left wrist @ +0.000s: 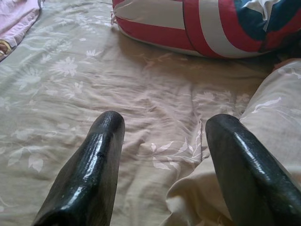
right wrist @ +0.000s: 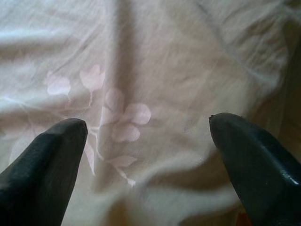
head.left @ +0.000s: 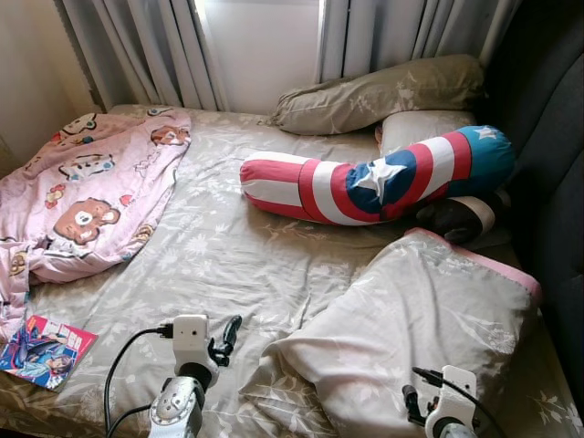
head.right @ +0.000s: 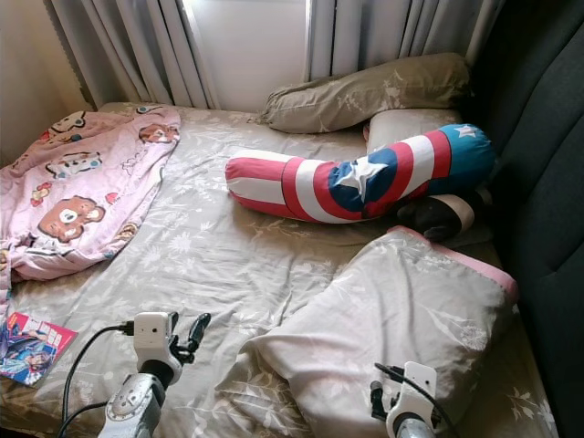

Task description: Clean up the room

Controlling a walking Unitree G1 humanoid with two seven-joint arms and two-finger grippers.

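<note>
A crumpled pink blanket with bear prints [head.left: 82, 201] lies on the bed's left side. A red, white and blue star bolster [head.left: 365, 182] lies across the middle. A big floral pillow with a pink edge [head.left: 420, 319] sits at the front right. A colourful comic book [head.left: 41, 351] rests at the front left corner. My left gripper [head.left: 230, 328] hovers open over the sheet beside the pillow's corner, fingers [left wrist: 101, 155] apart with nothing between them. My right gripper [right wrist: 148, 125] stands open just above the big pillow's near side.
The bed's floral sheet [head.left: 228, 255] is wrinkled. A long grey pillow [head.left: 374, 91] and a white pillow [head.left: 420, 128] lie at the head by the curtains [head.left: 155, 46]. A dark padded headboard [head.left: 547, 137] runs along the right. A dark round cushion [head.left: 456, 219] sits under the bolster's end.
</note>
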